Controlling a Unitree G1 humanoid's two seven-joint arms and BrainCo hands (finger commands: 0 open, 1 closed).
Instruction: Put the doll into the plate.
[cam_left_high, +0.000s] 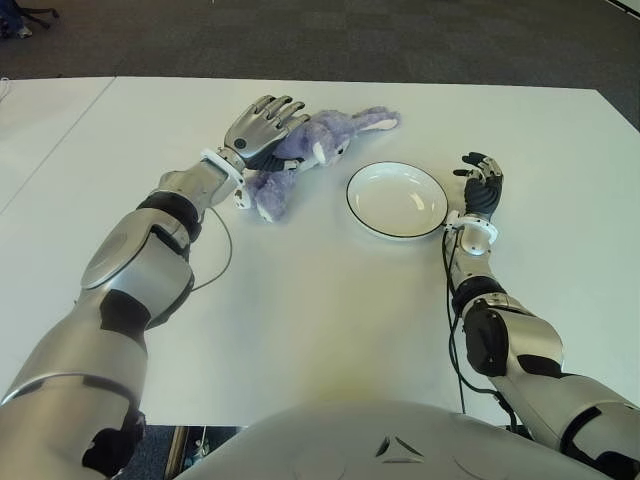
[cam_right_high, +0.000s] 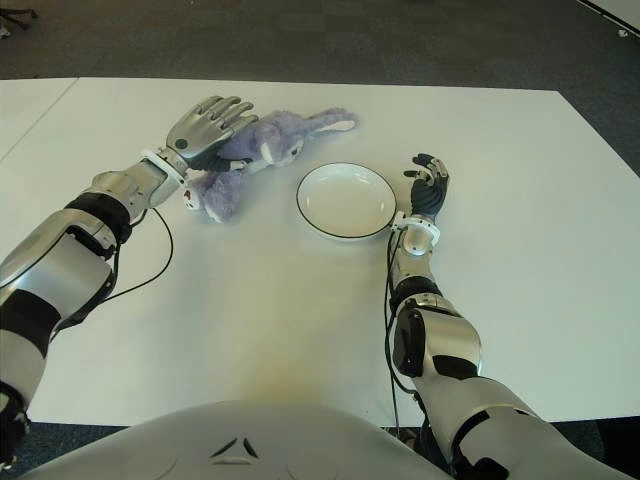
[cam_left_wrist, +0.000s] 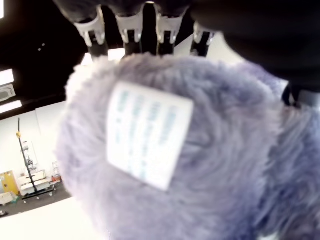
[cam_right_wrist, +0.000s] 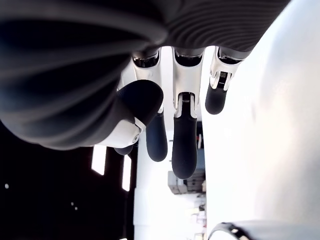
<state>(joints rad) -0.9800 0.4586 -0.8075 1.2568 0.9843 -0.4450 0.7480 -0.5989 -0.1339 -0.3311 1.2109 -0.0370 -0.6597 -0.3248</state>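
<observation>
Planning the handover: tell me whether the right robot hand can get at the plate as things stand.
Probably yes. The right robot hand shows just beside the plate, on its right, holding nothing, with bare table between them. The doll lies on the far side, under the left robot hand.

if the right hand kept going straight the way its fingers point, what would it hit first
Nothing, as far as the eye views show: the right hand, beside the plate, points away across bare table. The doll lies off that line, under the left hand.

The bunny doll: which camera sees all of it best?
The left eye view: the whole doll lies beside the plate under the left hand. The right eye matches; the left wrist shows only fur and a tag; the right wrist misses it.
</observation>
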